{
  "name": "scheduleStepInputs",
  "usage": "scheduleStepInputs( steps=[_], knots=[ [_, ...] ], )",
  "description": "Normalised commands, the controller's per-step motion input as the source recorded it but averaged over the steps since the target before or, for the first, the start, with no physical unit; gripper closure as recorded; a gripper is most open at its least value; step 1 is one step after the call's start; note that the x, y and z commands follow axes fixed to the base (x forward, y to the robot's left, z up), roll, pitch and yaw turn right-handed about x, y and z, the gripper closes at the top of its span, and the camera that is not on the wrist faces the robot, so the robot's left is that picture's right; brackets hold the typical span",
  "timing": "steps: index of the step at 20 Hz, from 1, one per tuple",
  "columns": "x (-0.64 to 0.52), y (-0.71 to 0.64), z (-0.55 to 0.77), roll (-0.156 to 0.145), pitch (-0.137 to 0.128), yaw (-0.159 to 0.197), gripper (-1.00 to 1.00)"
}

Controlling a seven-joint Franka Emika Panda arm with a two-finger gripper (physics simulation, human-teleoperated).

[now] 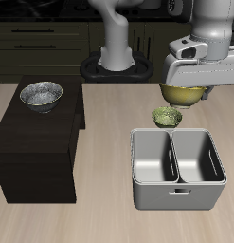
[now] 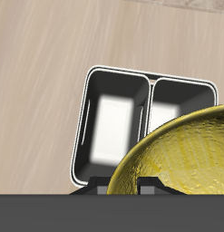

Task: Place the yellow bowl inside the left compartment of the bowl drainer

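Observation:
My gripper is shut on the rim of the yellow bowl, holding it in the air a little behind the back rim of the bowl drainer. The bowl hangs well above the table. In the wrist view the yellow bowl fills the near field with its glossy patterned inside, and the bowl drainer lies below with both wells showing and nothing in them. The grey tub stands near the table's front edge, handle slot facing forward.
A small green bowl rests on the table just behind the drainer, below the held bowl. A silver-grey bowl sits on a dark cabinet across the table.

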Motion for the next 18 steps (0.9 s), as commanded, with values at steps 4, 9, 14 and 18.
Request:
scheduleStepInputs(
  steps=[4,9,14,18],
  knots=[
    [0.19,0.23,-0.21,-0.007,0.051,-0.009,1.0],
    [0.12,0.15,-0.23,0.006,0.025,0.015,1.0],
    [0.03,0.12,-0.14,0.007,0.023,-0.005,1.0],
    [-0.04,0.21,-0.18,0.024,0.014,0.008,1.0]
  ],
)
